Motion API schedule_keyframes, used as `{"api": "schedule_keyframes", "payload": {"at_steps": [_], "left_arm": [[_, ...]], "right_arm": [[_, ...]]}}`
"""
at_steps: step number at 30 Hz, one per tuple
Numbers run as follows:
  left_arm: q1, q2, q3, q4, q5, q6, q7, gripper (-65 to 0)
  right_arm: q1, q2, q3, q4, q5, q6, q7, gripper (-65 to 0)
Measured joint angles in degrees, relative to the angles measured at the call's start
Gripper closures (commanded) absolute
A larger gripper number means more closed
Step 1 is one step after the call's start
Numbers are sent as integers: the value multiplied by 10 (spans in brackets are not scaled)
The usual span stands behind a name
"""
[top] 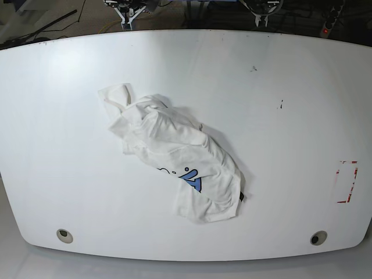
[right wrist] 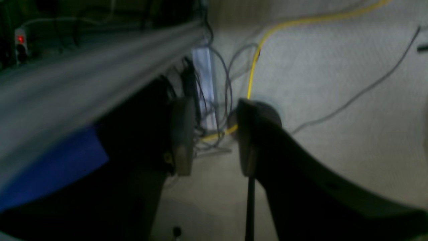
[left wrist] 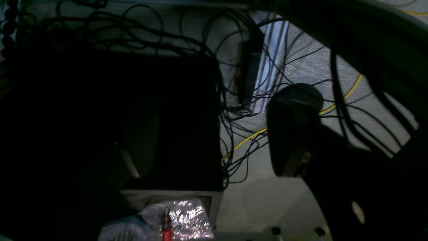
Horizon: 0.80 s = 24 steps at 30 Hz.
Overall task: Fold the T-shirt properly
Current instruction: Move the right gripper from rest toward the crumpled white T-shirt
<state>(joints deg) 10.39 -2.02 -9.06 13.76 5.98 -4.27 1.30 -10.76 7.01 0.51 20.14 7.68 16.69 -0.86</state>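
Note:
The white T-shirt (top: 174, 145) lies crumpled in a heap on the white table (top: 290, 104), left of centre, with a blue print (top: 190, 178) showing near its front end. Both grippers show in the base view, behind the table's far edge. In the left wrist view my left gripper (left wrist: 214, 150) is off the table and faces a floor with cables; one finger (left wrist: 292, 134) shows clearly, the other is faint in the dark, far apart and empty. In the right wrist view my right gripper (right wrist: 214, 137) is part shut and empty beside the table's edge, above the floor.
A red-marked rectangle (top: 347, 181) sits near the table's right edge. Two round holes (top: 64, 235) (top: 317, 238) lie by the front edge. Arm mounts (top: 125, 9) (top: 258, 7) stand behind the far edge. Tangled cables (left wrist: 247, 147) and a yellow cord (right wrist: 254, 67) lie on the floor.

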Motion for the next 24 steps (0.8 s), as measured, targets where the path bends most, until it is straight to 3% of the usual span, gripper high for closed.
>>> {"api": "schedule_keyframes", "payload": {"at_steps": [8,13,19,24], "left_arm": [[29,1,0,46,0,-1,3,-465],[82,1,0,137,0,-2,7,-465],[177,1,1,311,0,-2,55,-465],[277,1,1,489,0,-2,59,-465]], "right_arm": [[-49,1,0,100,1,0,0,-197],[-99,3,3,170,0,0,-42,-197],[-179,3,2,300,-1,-1,-82,-197],[-254,3,5,420,1,0,-104,-195]]}}
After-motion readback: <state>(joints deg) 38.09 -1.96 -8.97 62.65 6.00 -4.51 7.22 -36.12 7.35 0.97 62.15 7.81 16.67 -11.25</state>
